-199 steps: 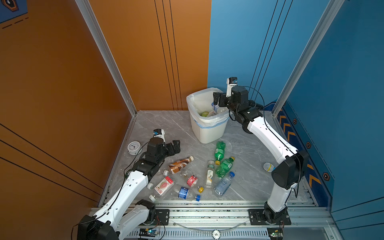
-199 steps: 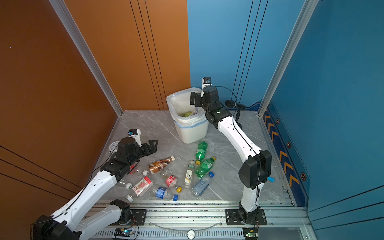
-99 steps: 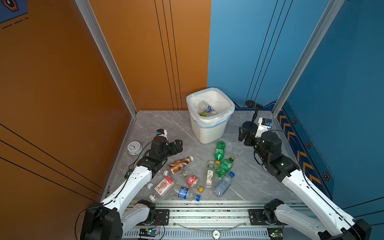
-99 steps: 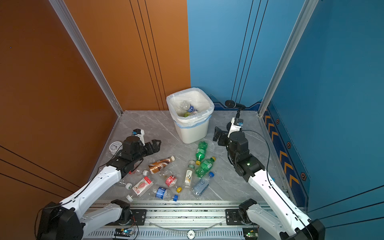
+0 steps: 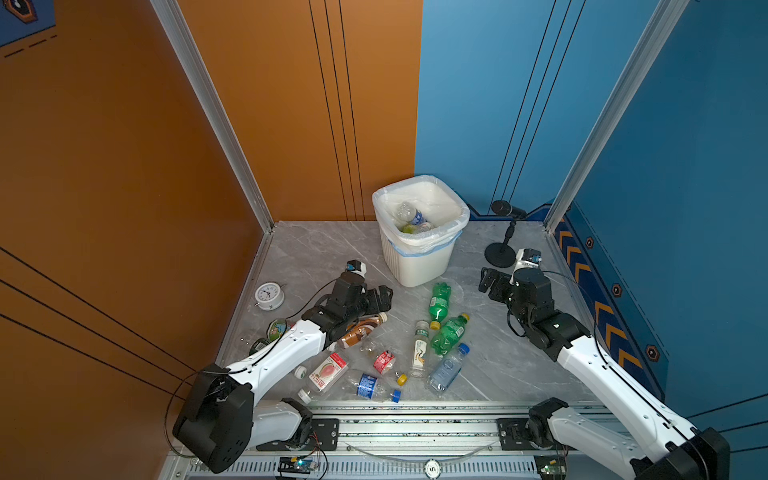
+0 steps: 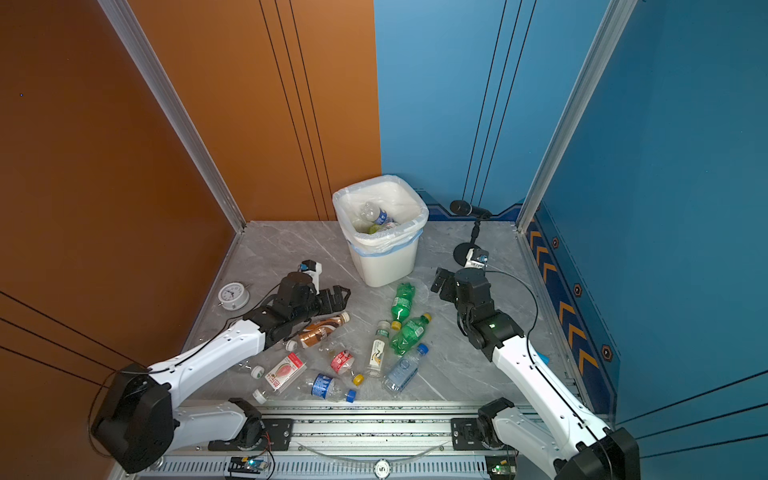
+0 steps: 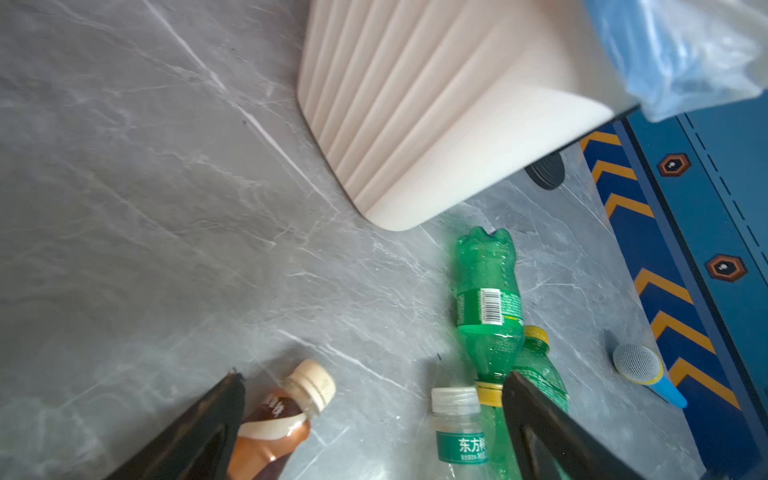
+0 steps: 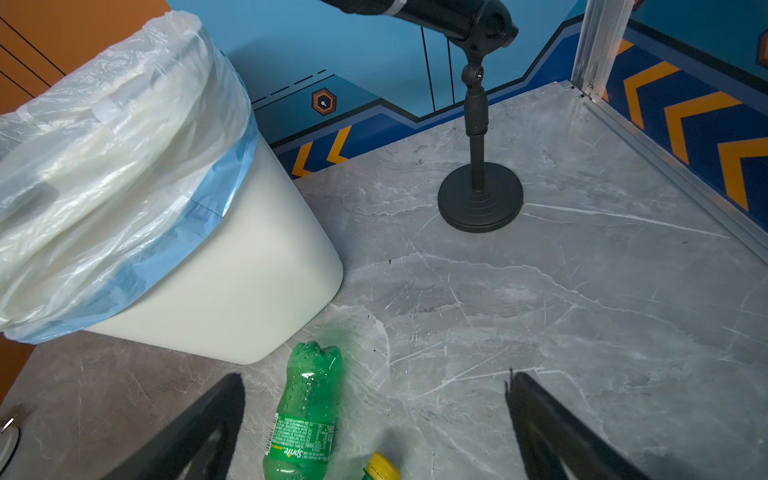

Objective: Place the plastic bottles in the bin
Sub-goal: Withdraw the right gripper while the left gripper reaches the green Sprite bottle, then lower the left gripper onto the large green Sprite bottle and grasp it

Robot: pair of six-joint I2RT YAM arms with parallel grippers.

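Swung down from the white ribbed plastic bin [image 5: 419, 266], the right fingers [image 8: 220, 401] hang wide and empty beside a green plastic bottle [image 5: 439, 300]; left fingers [image 7: 216, 409], equally wide, hover by a brown bottle [image 7: 270, 432] on the grey marble counter [image 5: 316, 249].

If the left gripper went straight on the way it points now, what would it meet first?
From the left gripper, most likely the near bottom corner of the bin, or the floor just before it; depth is unclear. The green bottle lies just off that line.
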